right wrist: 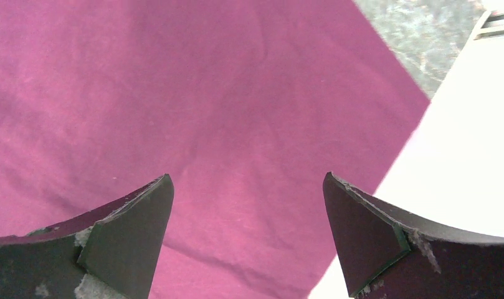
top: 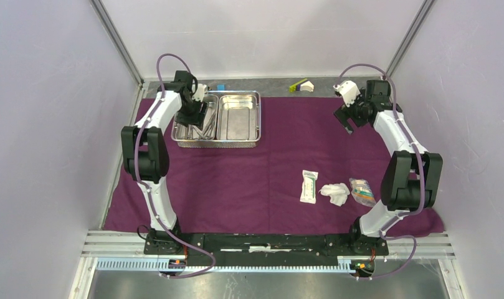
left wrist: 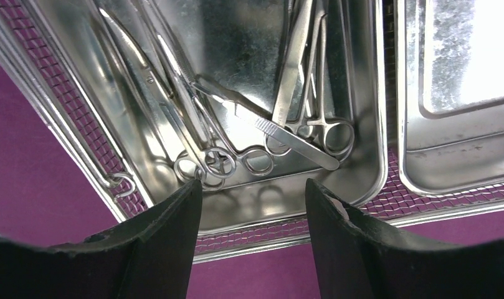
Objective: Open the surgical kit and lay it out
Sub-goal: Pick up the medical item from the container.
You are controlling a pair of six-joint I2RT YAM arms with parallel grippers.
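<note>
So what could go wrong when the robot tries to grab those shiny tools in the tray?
1. The forceps and tweezers lie crossed in a pile, so lifting one could drag others along.
2. They lie flat on the slick tray floor, so the open left gripper might slip off or pinch nothing.
3. A push could slide the tray and wrinkle the purple cloth.
</note>
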